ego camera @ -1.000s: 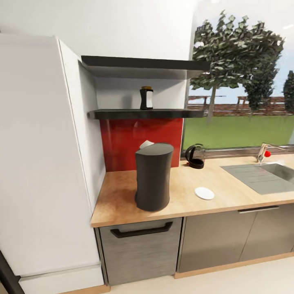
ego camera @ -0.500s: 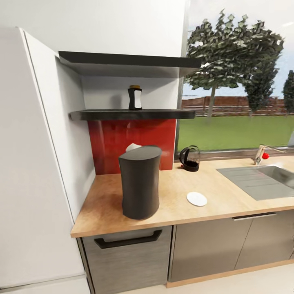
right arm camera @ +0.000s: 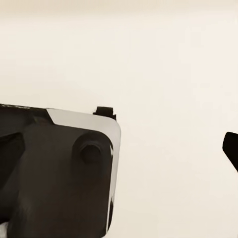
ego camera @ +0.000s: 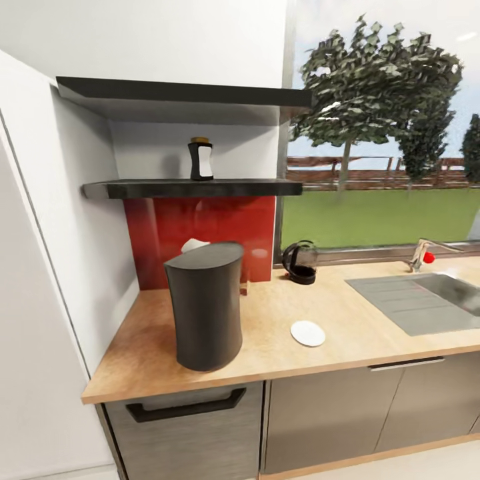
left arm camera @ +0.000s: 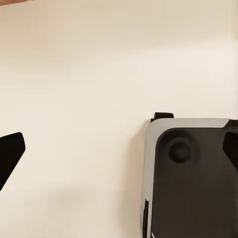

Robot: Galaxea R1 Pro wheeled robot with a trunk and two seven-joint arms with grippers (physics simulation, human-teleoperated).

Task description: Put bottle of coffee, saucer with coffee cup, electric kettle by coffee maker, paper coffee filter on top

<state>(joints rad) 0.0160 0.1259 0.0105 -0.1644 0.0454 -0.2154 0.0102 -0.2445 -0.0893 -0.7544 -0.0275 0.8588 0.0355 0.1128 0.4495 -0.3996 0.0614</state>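
Note:
The tall dark-grey coffee maker (ego camera: pixel 203 307) stands on the kitchen countertop (ego camera: pixel 360 313) near its left end. A white paper coffee filter (ego camera: pixel 193 245) peeks out just behind its top. The bottle of coffee (ego camera: pixel 201 159) stands on the kitchen shelf (ego camera: pixel 187 189) above the red backsplash. The round white saucer (ego camera: pixel 308 333) lies flat to the right of the coffee maker. The glass electric kettle (ego camera: pixel 300 262) sits at the back by the window. The coffee cup is out of view. My left gripper (left arm camera: pixel 121 148) and right gripper (right arm camera: pixel 119 148) hang open over pale floor, holding nothing.
A steel sink (ego camera: pixel 427 300) with a tap (ego camera: pixel 421 253) is set into the worktop at the right. A tall white cabinet (ego camera: pixel 40 280) walls off the left end. A second dark slab (ego camera: pixel 180 93) hangs above the shelf. My base (left arm camera: pixel 193 178) shows below the left wrist.
The whole head view has shifted, so the counter's things sit further left and slightly larger in the picture. Nothing on the counter or shelf has itself moved.

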